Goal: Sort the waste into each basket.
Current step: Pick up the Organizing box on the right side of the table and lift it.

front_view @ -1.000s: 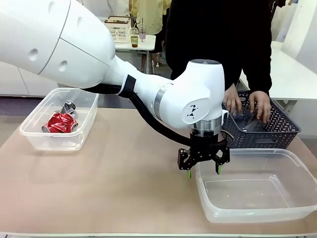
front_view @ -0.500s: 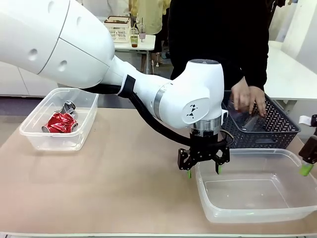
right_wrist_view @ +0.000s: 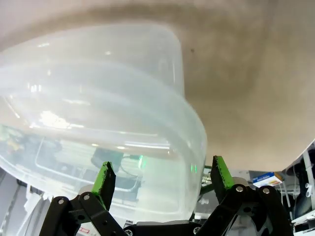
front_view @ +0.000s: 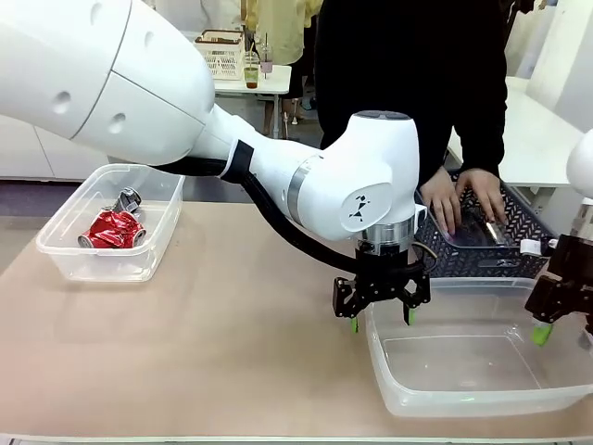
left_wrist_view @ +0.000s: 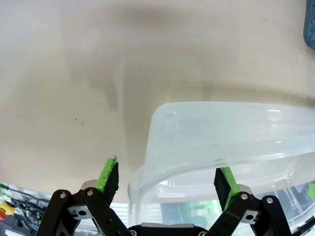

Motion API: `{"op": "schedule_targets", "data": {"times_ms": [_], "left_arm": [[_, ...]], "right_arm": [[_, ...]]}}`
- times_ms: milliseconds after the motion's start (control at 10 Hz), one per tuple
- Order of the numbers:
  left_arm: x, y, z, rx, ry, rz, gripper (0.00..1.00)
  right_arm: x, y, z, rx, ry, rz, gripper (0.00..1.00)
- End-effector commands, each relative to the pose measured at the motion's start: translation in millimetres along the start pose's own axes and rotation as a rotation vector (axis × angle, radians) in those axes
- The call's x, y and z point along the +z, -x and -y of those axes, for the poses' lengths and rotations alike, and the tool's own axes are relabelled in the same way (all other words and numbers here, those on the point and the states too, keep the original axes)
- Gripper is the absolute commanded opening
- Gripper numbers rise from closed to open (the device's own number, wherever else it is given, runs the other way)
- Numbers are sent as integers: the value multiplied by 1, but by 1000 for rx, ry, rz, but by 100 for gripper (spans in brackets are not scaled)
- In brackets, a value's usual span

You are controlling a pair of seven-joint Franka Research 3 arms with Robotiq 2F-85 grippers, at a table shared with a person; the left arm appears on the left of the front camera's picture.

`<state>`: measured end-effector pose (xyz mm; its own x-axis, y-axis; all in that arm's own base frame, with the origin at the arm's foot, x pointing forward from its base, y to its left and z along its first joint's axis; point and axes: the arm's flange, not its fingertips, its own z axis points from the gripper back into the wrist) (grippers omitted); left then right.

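Right tub: left gripper straddles its left rim, right gripper its right rim. Both grippers have jaws apart, rim between pads, nothing gripped. Left tub at worktop's far-left edge holds red can and silver can. Worktop between tubs is open. Person's hands in dark basket just behind right tub.

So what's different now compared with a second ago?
The right end effector swung in from the right and straddles the right rim of the clear tub. The person's hands rose, then lowered back into the dark basket. The left end effector stayed at the tub's left rim; the red can didn't move.
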<state>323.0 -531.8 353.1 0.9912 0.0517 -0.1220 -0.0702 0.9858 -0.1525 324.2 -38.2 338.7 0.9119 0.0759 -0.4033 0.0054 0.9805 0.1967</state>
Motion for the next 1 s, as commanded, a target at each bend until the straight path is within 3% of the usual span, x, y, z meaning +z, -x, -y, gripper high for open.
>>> {"op": "schedule_targets", "data": {"times_ms": [0, 100, 200, 300, 400, 500, 700, 900], "left_arm": [[2, 3, -6, -14, -8, -3, 42], [3, 3, -6, -13, -9, -4, 42], [3, 4, -7, -13, -11, -4, 0], [2, 3, -7, -15, -7, -10, 36], [2, 4, -7, -16, -6, -12, 0], [3, 4, -7, -19, -3, -14, 0], [7, 5, -9, -24, 5, -16, 0], [17, 8, -12, -39, 24, -22, 0]], "right_arm": [[-78, 61, -8, -5, 25, 68, 42], [-75, 63, -7, -21, 32, 84, 41], [-72, 67, -5, -30, 34, 101, 0], [-69, 70, -4, -43, 39, 120, 0], [-68, 70, -3, -57, 49, 130, 0], [-67, 71, -2, -73, 57, 142, 14], [-64, 73, -1, -102, 75, 170, 0], [-58, 79, -6, -114, 111, 172, 0]]}}
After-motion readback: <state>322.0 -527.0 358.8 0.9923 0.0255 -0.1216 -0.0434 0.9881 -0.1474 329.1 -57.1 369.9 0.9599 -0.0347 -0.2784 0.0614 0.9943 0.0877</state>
